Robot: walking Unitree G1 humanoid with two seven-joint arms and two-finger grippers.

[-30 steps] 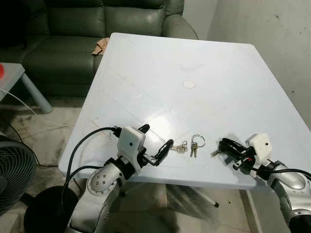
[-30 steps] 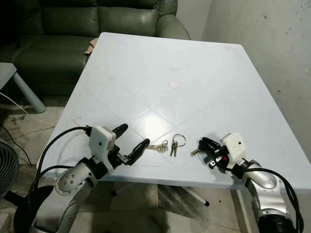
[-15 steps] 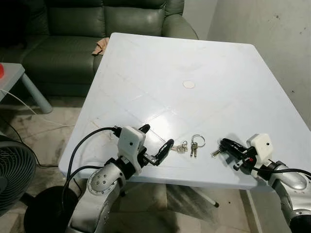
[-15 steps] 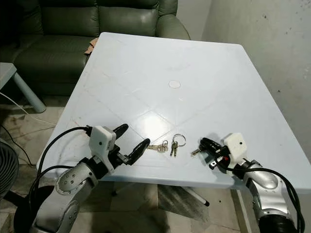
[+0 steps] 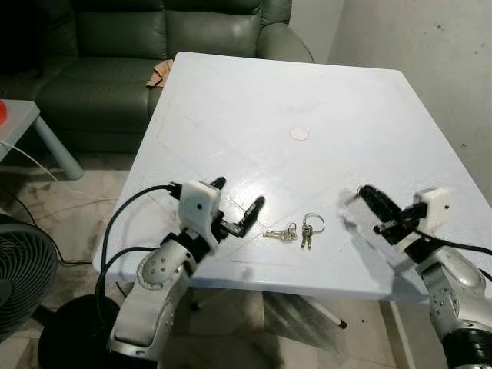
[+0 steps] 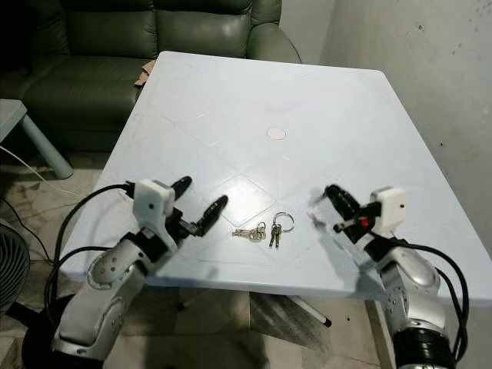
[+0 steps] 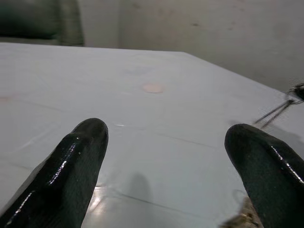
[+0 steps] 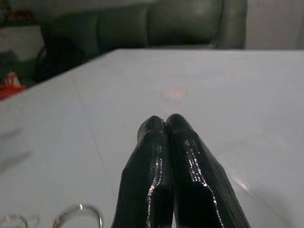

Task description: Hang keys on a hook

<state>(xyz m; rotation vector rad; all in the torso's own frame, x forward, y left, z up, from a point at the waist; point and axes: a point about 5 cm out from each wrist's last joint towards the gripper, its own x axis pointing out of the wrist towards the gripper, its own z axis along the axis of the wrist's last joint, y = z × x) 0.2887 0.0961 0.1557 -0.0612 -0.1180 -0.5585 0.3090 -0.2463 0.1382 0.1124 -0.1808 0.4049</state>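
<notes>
Two bunches of keys (image 5: 296,231) lie on my white table (image 5: 323,100); my left gripper (image 5: 238,206) spreads wide, my right gripper (image 5: 365,192) is pinched closed.

The right gripper (image 5: 367,197) is motion-blurred, and the keys (image 8: 76,217) are cut off by the frame edge in the wrist views.

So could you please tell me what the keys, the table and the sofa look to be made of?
Keys: metal, probably steel or nickel-plated, judging by the silvery glint on the rings. Table: likely moulded plastic, white and semi-glossy, with a bright reflection and faint moulded lines. Sofa: dark green leather or faux leather, smooth with a soft sheen; which one cannot be told.
</notes>
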